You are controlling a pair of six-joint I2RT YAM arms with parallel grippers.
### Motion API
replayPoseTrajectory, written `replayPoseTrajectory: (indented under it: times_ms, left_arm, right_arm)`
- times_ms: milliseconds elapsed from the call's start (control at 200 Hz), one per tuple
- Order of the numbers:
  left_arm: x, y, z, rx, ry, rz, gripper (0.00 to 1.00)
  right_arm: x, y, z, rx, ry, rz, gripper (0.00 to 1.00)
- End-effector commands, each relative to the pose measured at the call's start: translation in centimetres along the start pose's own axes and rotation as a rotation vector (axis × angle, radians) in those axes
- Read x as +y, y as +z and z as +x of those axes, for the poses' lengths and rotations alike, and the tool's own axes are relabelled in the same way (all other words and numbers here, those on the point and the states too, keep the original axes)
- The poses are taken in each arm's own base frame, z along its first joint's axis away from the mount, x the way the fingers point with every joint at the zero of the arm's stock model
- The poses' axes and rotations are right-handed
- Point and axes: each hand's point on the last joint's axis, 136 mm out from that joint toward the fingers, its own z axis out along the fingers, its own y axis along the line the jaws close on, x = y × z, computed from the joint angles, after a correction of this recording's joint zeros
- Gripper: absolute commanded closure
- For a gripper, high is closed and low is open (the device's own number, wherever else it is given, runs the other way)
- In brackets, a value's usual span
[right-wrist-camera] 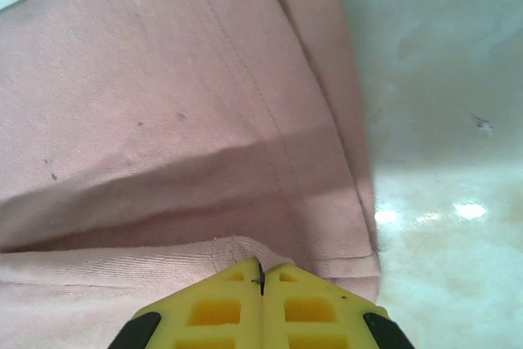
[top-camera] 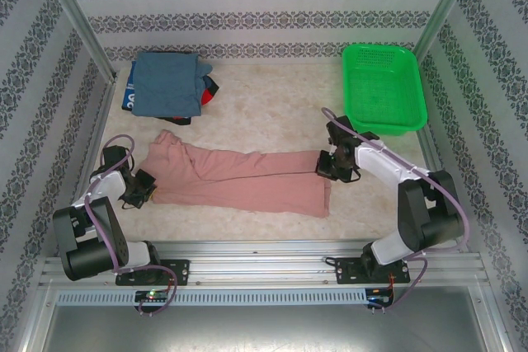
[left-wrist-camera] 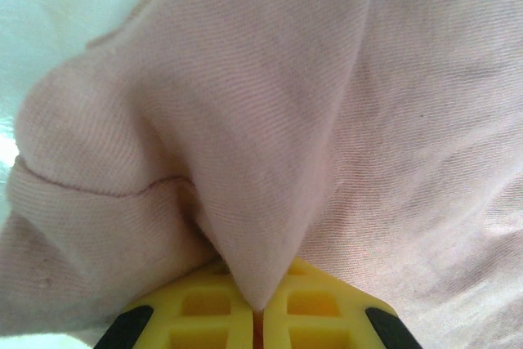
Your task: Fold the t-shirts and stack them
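From above: mid-fold, by the look of it. Stretched into a long band across the near half of the bench [top-camera: 272, 113]: the pink shirt [top-camera: 247, 180]. Pinched at its left end by the left gripper [top-camera: 147, 188], at its right end by the right gripper [top-camera: 330, 163]. Probably called for next: letting go of both ends; then halving it for the stack [top-camera: 167, 84]. Almost touching the shirt at the far left corner, that stack: blue-grey on top, dark and red edges peeping out beneath. At the far right, the green basket [top-camera: 356, 105], near the right arm but seemingly off the line of any fold. Hardly any bare bench between shirt and stack.

Left wrist: left gripper [left-wrist-camera: 257, 306] clamped tight on a peak of shirt [left-wrist-camera: 343, 120] rising from between the yellow fingers [left-wrist-camera: 204, 304]; a seam off to the left.

Right wrist: right gripper [right-wrist-camera: 261, 274] pressed together on the hem at a corner of the shirt [right-wrist-camera: 163, 79], bench [right-wrist-camera: 441, 120] to the right. A thin bite, perhaps prone to slipping under a hard pull.
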Motion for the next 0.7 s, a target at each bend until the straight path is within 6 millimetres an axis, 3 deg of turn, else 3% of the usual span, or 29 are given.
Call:
replayPoseTrajectory:
  times_ms: [0,210,360,490,560,694]
  left_arm:
    - [0.6,-0.4,-0.6,-0.013,0.015,-0.037,0.97]
    - [0.4,-0.5,-0.9,-0.015,0.031,-0.036,0.97]
    - [-0.1,-0.4,-1.2,-0.019,0.04,-0.024,0.97]
    - [-1.2,-0.5,-2.0,-0.026,0.051,0.003,0.97]
    - [-2.0,-0.6,-2.5,-0.034,0.074,0.013,0.97]
    - [-2.2,-0.6,-2.9,-0.024,0.091,-0.001,0.97]
  right_arm:
    - [-1.9,-0.1,0.8,0.007,0.025,0.055,1.0]
    - [-3.2,1.2,1.1,0.033,0.054,0.067,1.0]
    - [-3.1,2.4,0.2,0.033,0.044,0.063,0.98]
    - [-2.3,2.6,-1.3,0.018,0.023,0.047,0.82]
    - [-2.3,2.2,-1.7,0.021,0.013,0.059,0.67]
    - [-3.1,0.0,-2.3,-0.009,-0.01,0.099,0.57]
